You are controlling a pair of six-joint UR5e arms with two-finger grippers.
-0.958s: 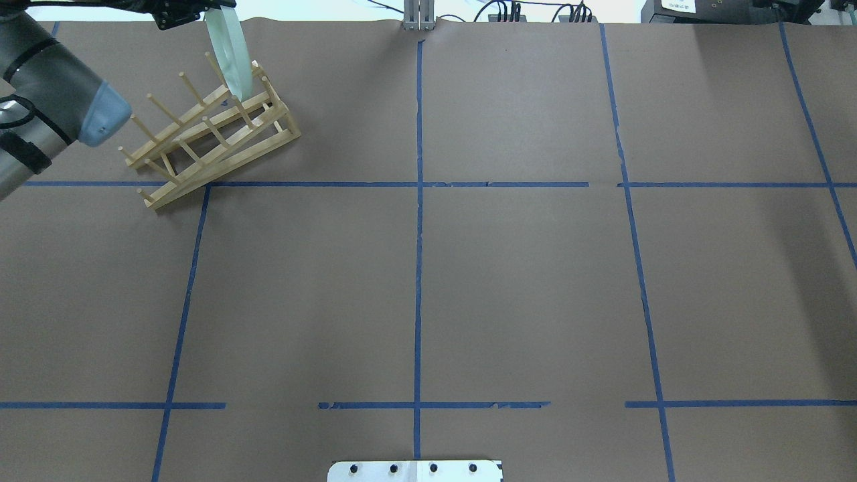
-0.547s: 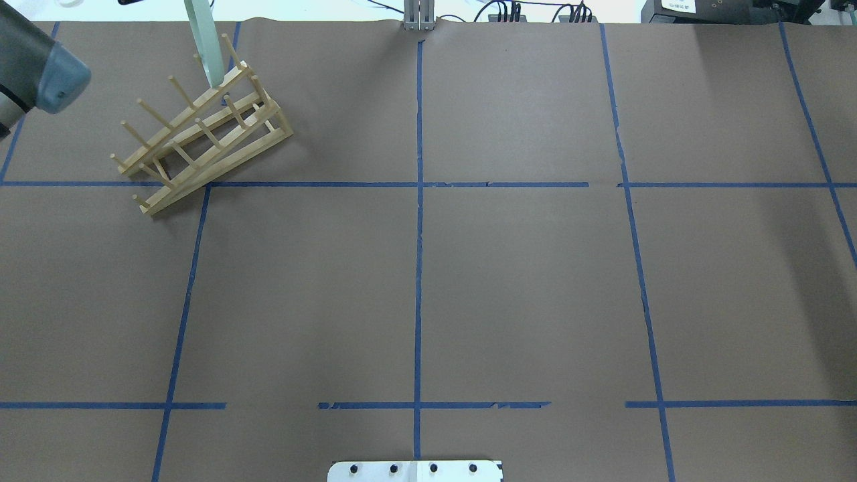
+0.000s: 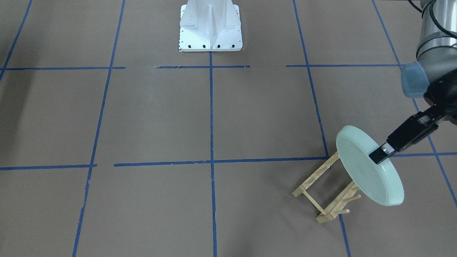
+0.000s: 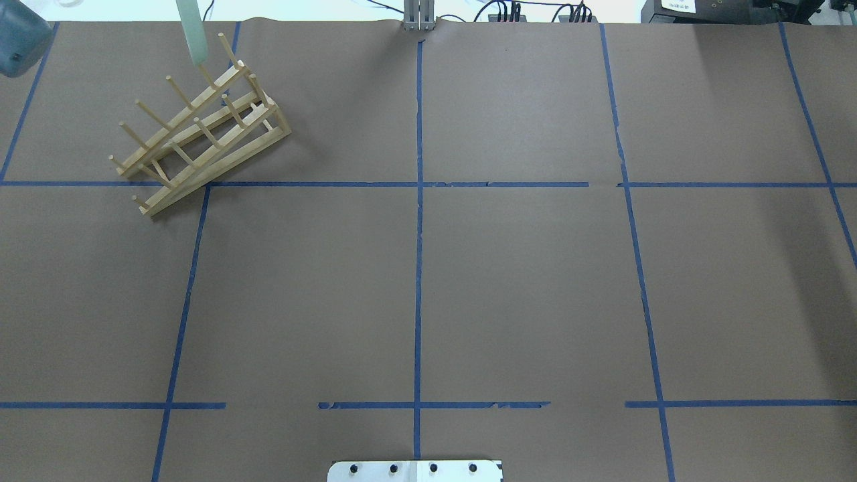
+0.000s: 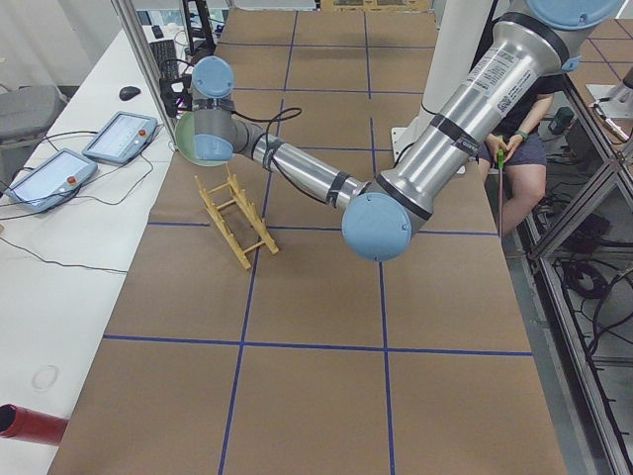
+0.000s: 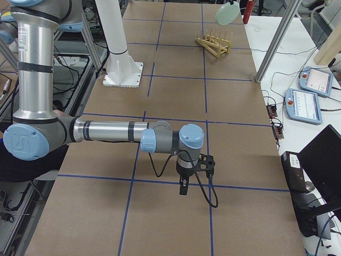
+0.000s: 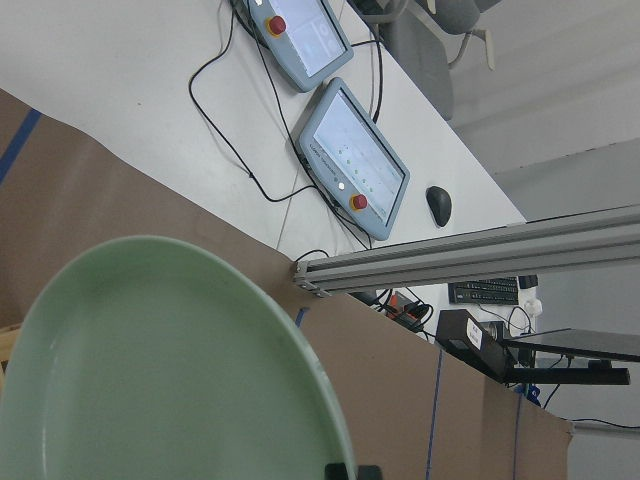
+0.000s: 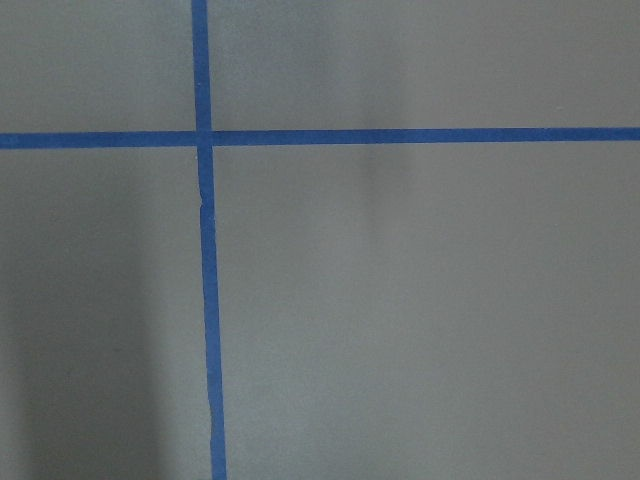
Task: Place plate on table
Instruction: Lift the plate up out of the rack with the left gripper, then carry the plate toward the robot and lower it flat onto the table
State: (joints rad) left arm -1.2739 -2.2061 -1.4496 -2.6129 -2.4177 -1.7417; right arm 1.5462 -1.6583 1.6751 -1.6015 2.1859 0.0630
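The plate (image 3: 367,167) hung steeply tilted on edge, rim running diagonally, lifted off the wooden dish rack (image 3: 326,194) by the table's (image 3: 160,117) far-left corner. The left gripper (image 3: 379,154) pinched its rim. Wide taped paper stretched rightward. Right gripper (image 6: 184,188): wide open.

no legible txt tbh, black lettering on left arm (image 5: 490,77) too small to read, white sticker (image 4: 678,5) on dark box (image 4: 653,13) blurry, pendant (image 7: 357,160) screen just dots

Plate (image 4: 191,30) top beyond overhead view's edge
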